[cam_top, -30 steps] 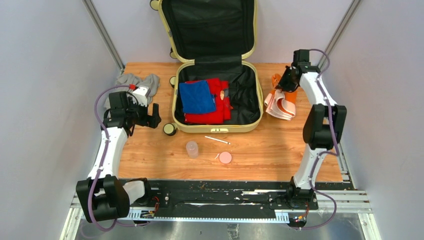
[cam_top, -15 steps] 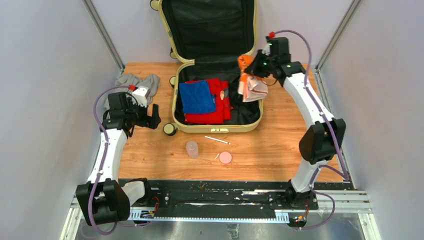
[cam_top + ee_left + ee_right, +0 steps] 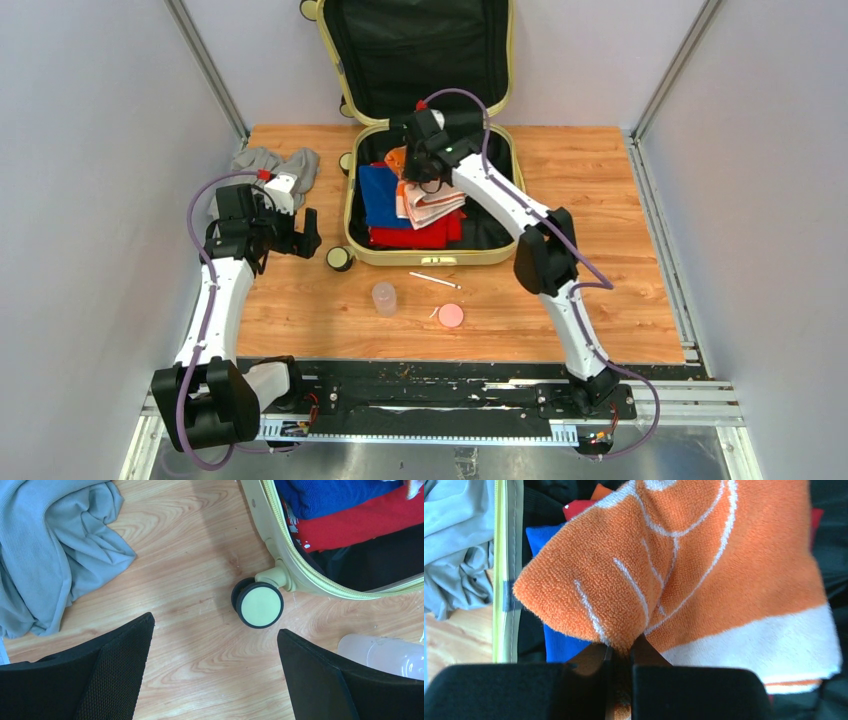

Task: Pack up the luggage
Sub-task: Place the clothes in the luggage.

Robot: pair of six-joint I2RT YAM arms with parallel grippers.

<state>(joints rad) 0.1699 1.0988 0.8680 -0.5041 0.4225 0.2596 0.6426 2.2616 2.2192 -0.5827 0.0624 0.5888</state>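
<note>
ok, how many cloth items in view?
4: grey cloth on table left of the luggage; blue cloth and red cloth inside it; orange-white towel in the right hand. More may be hidden.

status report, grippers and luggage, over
Right gripper shut on orange towel, above open luggage. Left gripper open, empty, by luggage wheel. Nothing in the way.

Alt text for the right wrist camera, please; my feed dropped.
The right gripper is shut on a fold of an orange towel with white lines, which fills most of the view. Behind it show a blue cloth, the pale-yellow rim of the luggage and, at far left, a grey garment.
</note>
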